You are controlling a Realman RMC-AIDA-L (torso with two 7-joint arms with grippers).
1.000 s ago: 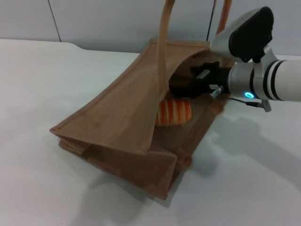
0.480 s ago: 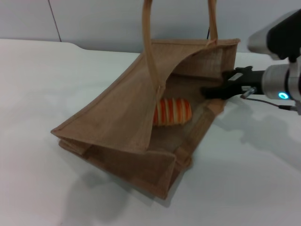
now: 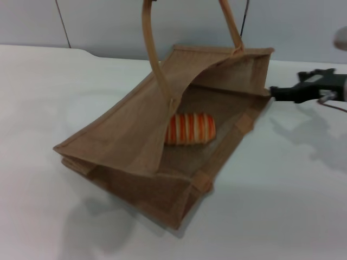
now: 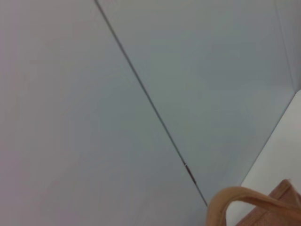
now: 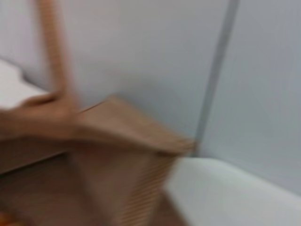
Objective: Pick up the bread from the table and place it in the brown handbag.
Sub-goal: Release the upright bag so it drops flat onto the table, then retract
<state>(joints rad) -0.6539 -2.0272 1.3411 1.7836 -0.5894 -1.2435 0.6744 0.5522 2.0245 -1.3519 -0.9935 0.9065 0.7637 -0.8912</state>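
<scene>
**Q:** Was any brand, label or writing legible?

**A:** None could be read on the bag, the bread or the arm.

**Q:** How did the bread look, and where did it lie?

**A:** The bread [image 3: 190,128] was a small elongated loaf, cream at its ends, with orange-brown ribbed stripes across its top. It lay on its side inside the bag [image 3: 130,135], on the lower wall, well to the left of the right claw [image 3: 277,93] and nearer the camera than it.

**Q:** And the bag?

**A:** It was tan-brown woven jute with bound edges, resting on the white table [image 3: 49,92] with its mouth gaping toward the claw. The two sides of one lighter looped handle [image 3: 152,51] rose out of the top of the head view. The left wrist view showed one handle loop [image 4: 235,200] against a grey panelled wall [image 4: 94,117]; the right wrist view showed a blurred corner of the bag [image 5: 122,141].

**Q:** What of the claws?

**A:** The right claw hung just outside the bag's right rim, above the table, holding nothing; its dark fingers were wide apart. The left claw was not visible in any view.
</scene>
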